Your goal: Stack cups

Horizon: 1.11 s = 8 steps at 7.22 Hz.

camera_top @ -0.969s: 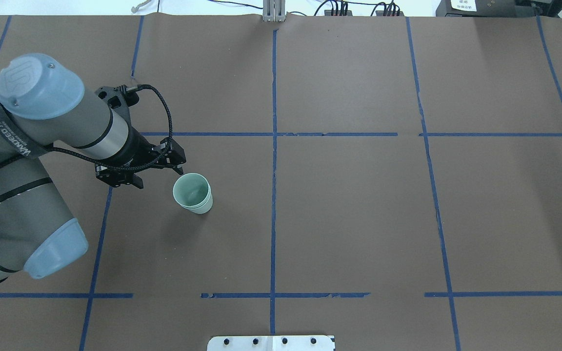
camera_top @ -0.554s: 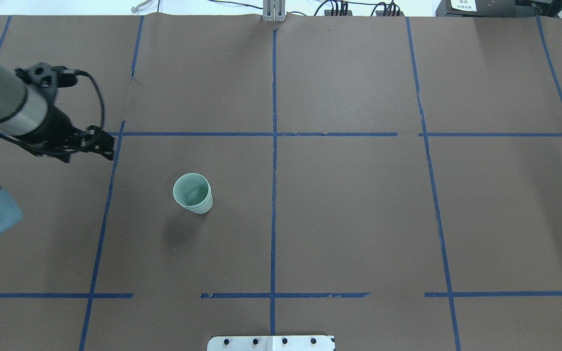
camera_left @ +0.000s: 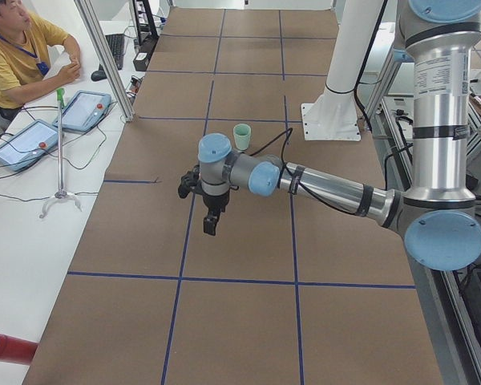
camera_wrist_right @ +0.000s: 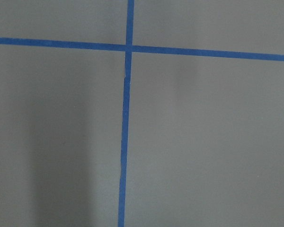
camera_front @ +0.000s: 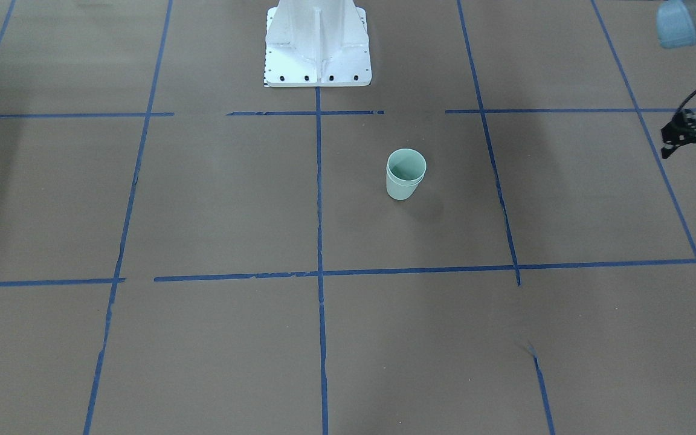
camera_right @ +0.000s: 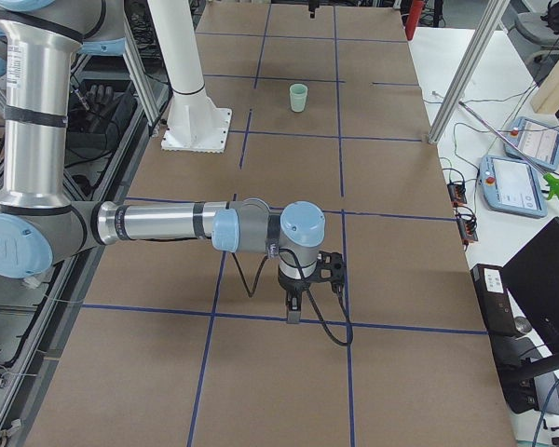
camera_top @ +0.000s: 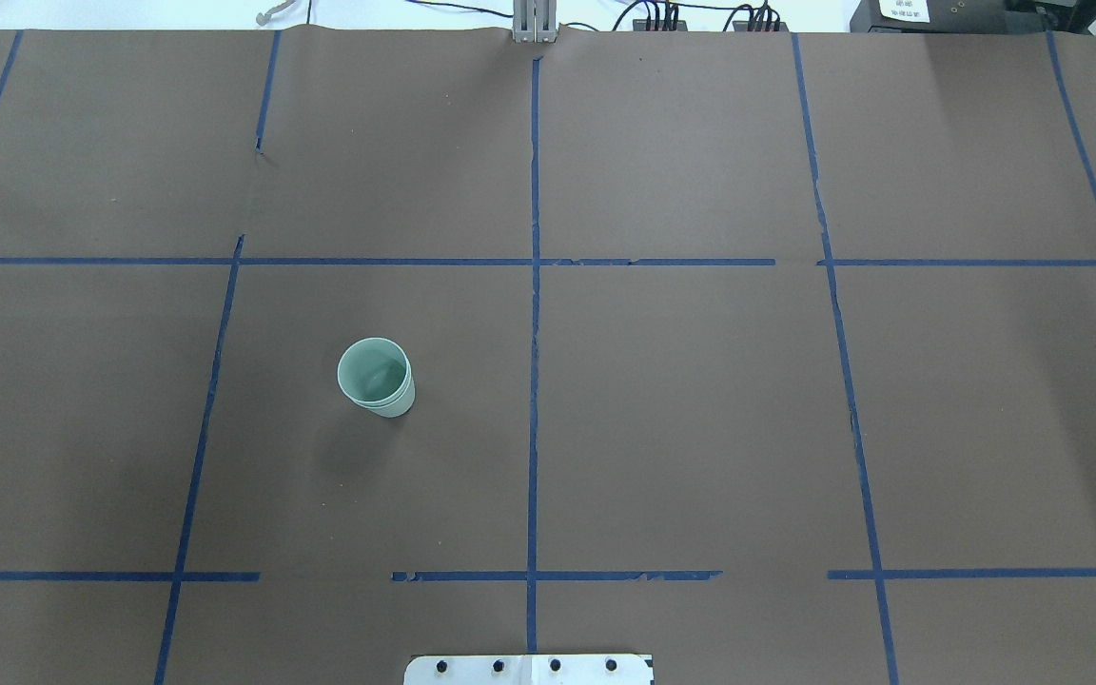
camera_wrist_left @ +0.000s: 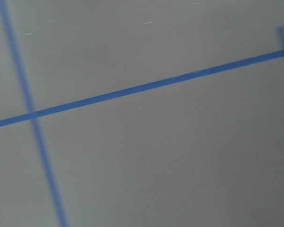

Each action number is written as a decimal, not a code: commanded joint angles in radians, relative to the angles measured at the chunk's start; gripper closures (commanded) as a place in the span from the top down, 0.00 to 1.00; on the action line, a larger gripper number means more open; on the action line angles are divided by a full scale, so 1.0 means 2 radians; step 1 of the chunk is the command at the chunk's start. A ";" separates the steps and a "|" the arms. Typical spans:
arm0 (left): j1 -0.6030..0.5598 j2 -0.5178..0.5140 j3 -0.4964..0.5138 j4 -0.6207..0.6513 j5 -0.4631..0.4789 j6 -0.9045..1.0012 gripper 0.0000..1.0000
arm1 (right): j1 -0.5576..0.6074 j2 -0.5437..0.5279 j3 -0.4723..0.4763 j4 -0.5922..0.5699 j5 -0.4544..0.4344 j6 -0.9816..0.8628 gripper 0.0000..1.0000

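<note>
Wide table under brown paper (camera_top: 700, 428), gridded with blue tape strips (camera_top: 534, 381), probably to mark out placement zones. White metal pedestal base (camera_front: 318, 45) bolted at the robot's edge.

Grey-and-blue left arm (camera_left: 329, 188) stretched low over the paper toward the table's left end, well apart from the work, likely so as not to disturb the stack. Black 2-finger left gripper (camera_front: 693, 156) with jaws apart, gripping nothing.

Grey-and-blue right arm (camera_right: 158, 223) likewise low, over the opposite end. Black right gripper (camera_right: 293, 312) open.

Smallest: 2 pale mint-green tapered plastic cups (camera_top: 377, 379), nested 1 inside the other, upright, 2 rim lines showing. Standing free on the paper, on the robot's left of the centre tape line. Judged from that: stacking done, nothing left to grasp.
</note>
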<state>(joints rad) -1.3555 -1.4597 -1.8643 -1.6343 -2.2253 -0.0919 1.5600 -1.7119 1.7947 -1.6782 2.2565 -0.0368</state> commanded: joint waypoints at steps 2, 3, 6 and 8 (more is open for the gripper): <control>-0.086 0.031 0.059 0.005 -0.038 0.122 1.00 | -0.001 0.000 0.000 0.000 0.000 0.000 1.00; -0.087 0.031 0.059 0.008 -0.041 0.121 1.00 | -0.001 0.000 0.000 0.000 0.000 0.000 1.00; -0.086 0.030 0.057 0.036 -0.067 0.122 1.00 | 0.000 0.000 0.000 0.000 0.000 0.000 1.00; -0.086 0.031 0.060 0.034 -0.064 0.123 1.00 | 0.000 0.000 0.000 0.000 0.000 0.000 1.00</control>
<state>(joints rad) -1.5279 -1.3981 -1.7473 -1.5669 -2.3547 0.1527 1.5599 -1.7119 1.7948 -1.6782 2.2565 -0.0368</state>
